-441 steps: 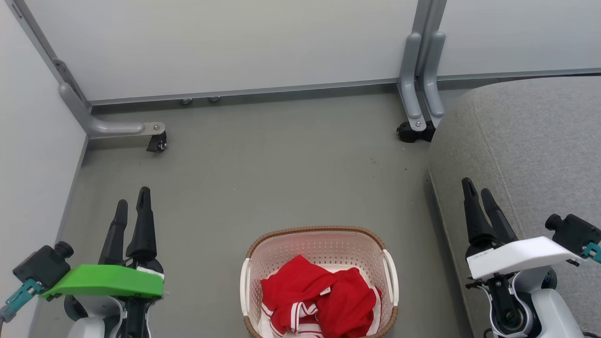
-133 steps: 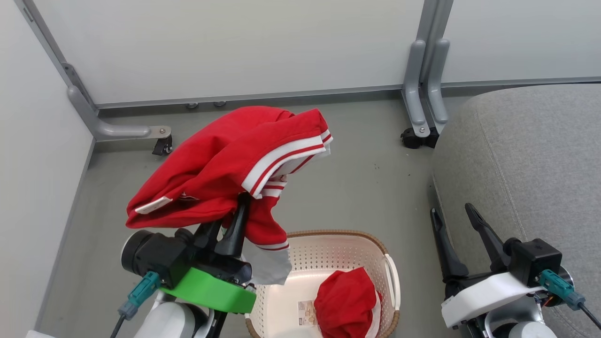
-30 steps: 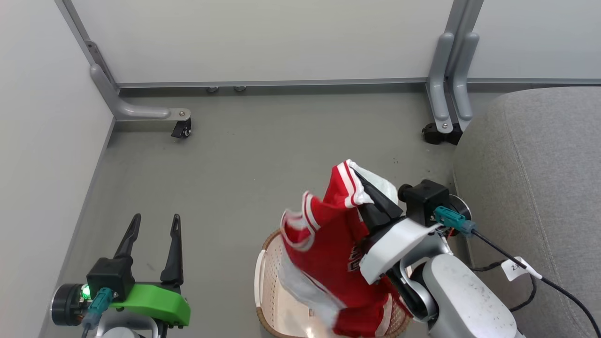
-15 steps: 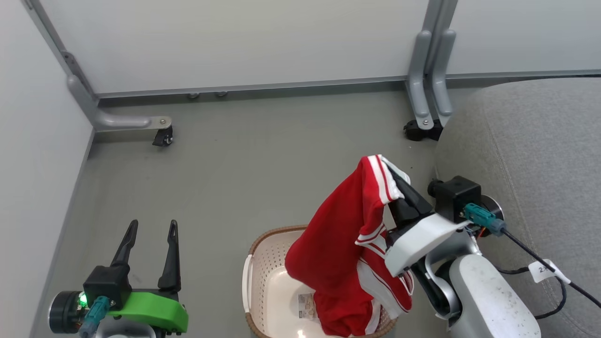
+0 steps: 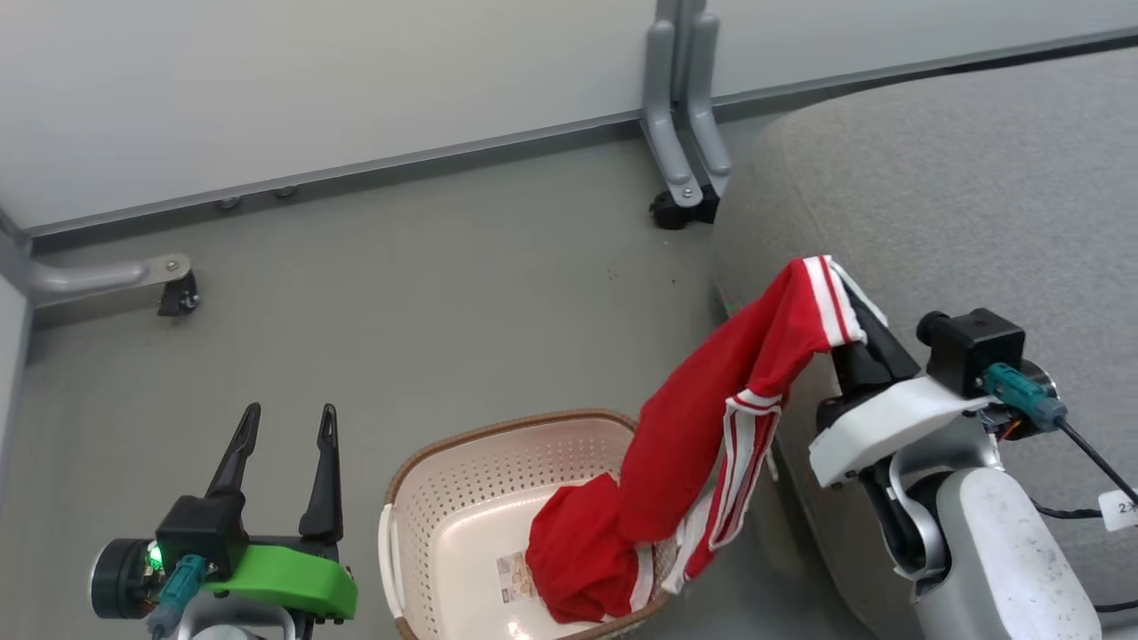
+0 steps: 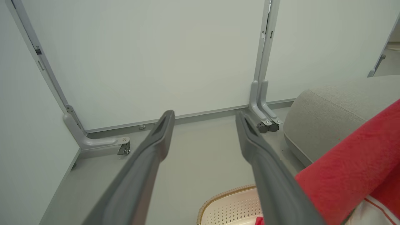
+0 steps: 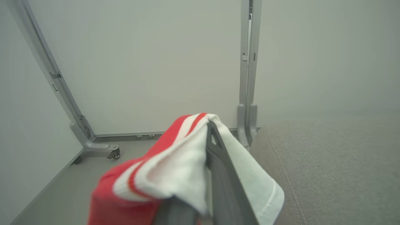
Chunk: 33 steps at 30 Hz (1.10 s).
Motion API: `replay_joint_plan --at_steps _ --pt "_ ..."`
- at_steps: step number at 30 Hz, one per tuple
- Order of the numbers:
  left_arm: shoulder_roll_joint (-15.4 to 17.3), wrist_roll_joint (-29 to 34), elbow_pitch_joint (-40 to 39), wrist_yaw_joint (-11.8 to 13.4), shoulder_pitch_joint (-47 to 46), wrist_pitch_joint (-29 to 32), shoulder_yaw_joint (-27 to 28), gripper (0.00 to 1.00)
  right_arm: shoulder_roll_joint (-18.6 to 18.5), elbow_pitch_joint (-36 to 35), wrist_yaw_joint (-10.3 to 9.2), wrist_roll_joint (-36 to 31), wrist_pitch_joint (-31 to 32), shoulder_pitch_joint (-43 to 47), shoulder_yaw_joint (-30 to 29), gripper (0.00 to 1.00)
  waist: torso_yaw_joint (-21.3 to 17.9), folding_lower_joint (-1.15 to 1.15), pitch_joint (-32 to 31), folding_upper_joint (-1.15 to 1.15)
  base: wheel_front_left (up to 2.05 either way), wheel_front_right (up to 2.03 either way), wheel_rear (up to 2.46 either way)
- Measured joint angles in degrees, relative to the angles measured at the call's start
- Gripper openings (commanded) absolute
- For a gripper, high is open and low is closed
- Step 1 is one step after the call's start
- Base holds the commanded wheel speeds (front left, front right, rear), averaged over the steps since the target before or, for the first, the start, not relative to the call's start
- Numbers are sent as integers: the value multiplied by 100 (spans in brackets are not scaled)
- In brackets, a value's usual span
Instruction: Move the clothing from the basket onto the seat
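Observation:
My right gripper is shut on the striped end of the red clothing, above the left edge of the grey seat. The garment hangs slanting down, and its lower end lies over the right rim of the basket. A plain red bundle lies inside the basket, beside a sticker. In the right wrist view, red-and-white cloth wraps the right gripper, with the seat to its right. My left gripper stands open and empty left of the basket. Its wrist view shows the left gripper, the basket rim and red cloth.
Pale partition walls stand behind and to the left. Their grey feet carry black casters on the grey floor. A black cable with a tag runs from my right wrist over the seat.
The head camera has turned to the right. Relative to the basket, my right gripper has carried the striped garment rightwards, to above the seat's edge, stretching it out. The left gripper stays open.

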Motion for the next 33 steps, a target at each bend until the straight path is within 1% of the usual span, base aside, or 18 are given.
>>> replay_joint_plan --at_steps 8,12,15,20,26,29,33 --pt "-21 105 -152 -94 -123 0 30 100 -3 -112 0 -25 90 0 -677 0 -653 0 207 0 0 0 0" --pt "-9 142 -243 -132 -210 -1 40 100 -27 -113 0 2 82 -105 -1013 0 -910 0 349 0 0 0 0" --pt "42 179 -322 -140 -301 -1 47 100 -76 -138 0 44 37 -398 -1324 0 -1044 0 523 0 0 0 0" --pt "197 280 -491 -146 -506 46 67 100 -214 -103 0 159 16 -1151 -1853 0 -1172 0 915 0 0 0 0" --pt "379 347 -703 -252 -882 152 38 100 -579 136 1 327 96 -2242 -2408 0 -1205 0 1460 0 0 0 0" --pt "437 392 -804 -339 -1141 179 -14 100 -876 276 0 382 152 -2806 -2706 0 -1159 0 1777 0 0 0 0" --pt "512 431 -904 -393 -1416 194 -42 100 -1252 466 0 391 240 -3463 -3005 0 -1058 1 2161 0 0 0 0"
